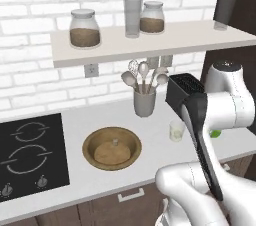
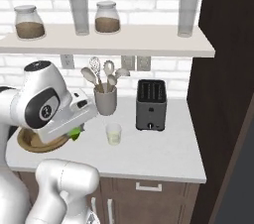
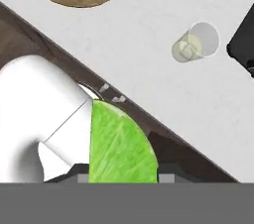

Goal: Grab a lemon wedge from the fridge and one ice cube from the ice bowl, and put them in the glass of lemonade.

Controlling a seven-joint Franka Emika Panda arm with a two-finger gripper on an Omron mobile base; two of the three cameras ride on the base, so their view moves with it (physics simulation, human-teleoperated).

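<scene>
Kitchen counter with the arm raised above its front edge. The gripper [image 3: 123,176] was closed part-way on a bright green lemon wedge [image 3: 119,143], a quarter-round slice whose curved edge pointed away from the hand; in the hand view the wedge rose between the dark finger tips and hung over the counter's front edge and the brown cabinet front below it. From the right base view a sliver of the same green showed under the white hand, just beside the ice bowl [image 2: 34,142]; from the left base view a green spot showed at the arm's far side. The glass of lemonade [image 1: 176,131], short, clear and holding pale yellow-green liquid, stood on the white counter [image 1: 150,155] between the ice bowl and the black toaster [image 2: 151,104], apart from both and well clear of the wedge. The ice bowl, of tan-brown wood with a thick rim, sat left of the glass near the black cooktop [image 1: 31,155], with a small pale ice cube [image 1: 115,142] near its middle. A grey utensil cup [image 1: 144,101] holding spoons and a whisk stood behind the glass, by the brick wall. Two brown-filled jars and grey tumblers stood on the shelf [image 1: 150,45] above
</scene>
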